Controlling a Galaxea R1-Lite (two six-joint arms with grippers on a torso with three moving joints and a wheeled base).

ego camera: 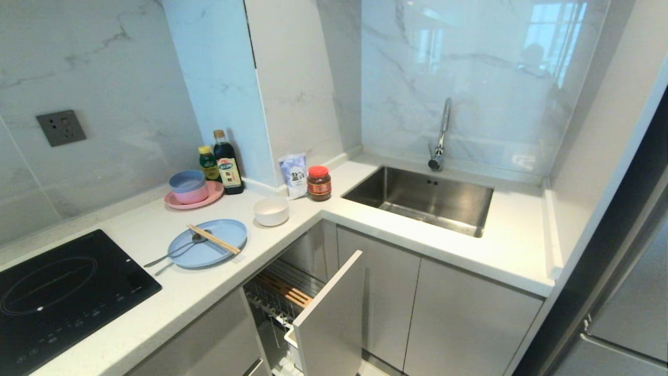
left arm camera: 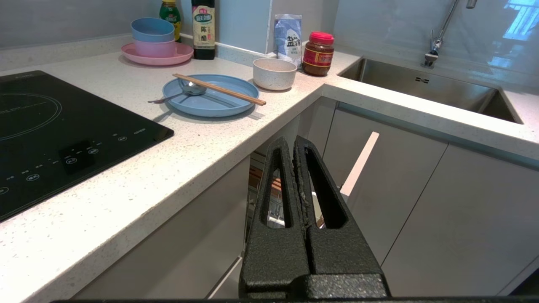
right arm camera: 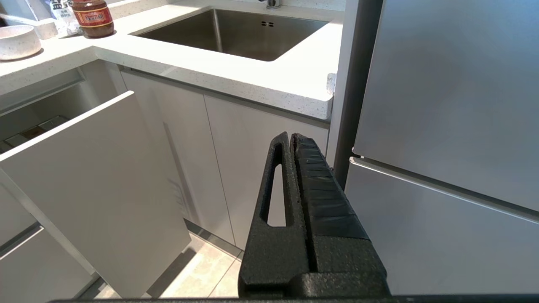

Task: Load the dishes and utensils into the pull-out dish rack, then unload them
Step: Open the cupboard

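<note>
Nothing is judged loaded yet: the pull-out dish rack (ego camera: 292, 297) is drawn out below the counter corner, and no dish is seen in the part of its wire basket that shows; the wooden strip (ego camera: 284, 290) is bare. All four items are seen on the countertop (ego camera: 219, 292). The pale blue plate (ego camera: 209, 246) lies flat, with the chopsticks (ego camera: 214, 239) laid across it and the spoon (ego camera: 175, 253) resting with its bowl on the plate and its handle out over the rim. The white bowl (ego camera: 271, 211) stands just beside the plate, apart from it. Loading and unloading are both taken as still to be done. The left gripper (left arm camera: 294, 145) is seen with its fingers pressed together, holding nothing, low in front of the cabinets; the plate, utensils and bowl lie ahead of it and higher, up on the counter, and the rack opening is directly beyond its tips. The right gripper (right arm camera: 291, 141) is likewise closed and empty, held before the cabinet doors beside the refrigerator (right arm camera: 446, 126); the rack's grey front panel (right arm camera: 92, 181) stands off to its side, and the bowl is far ahead across the counter corner. Neither gripper touches anything.
</note>
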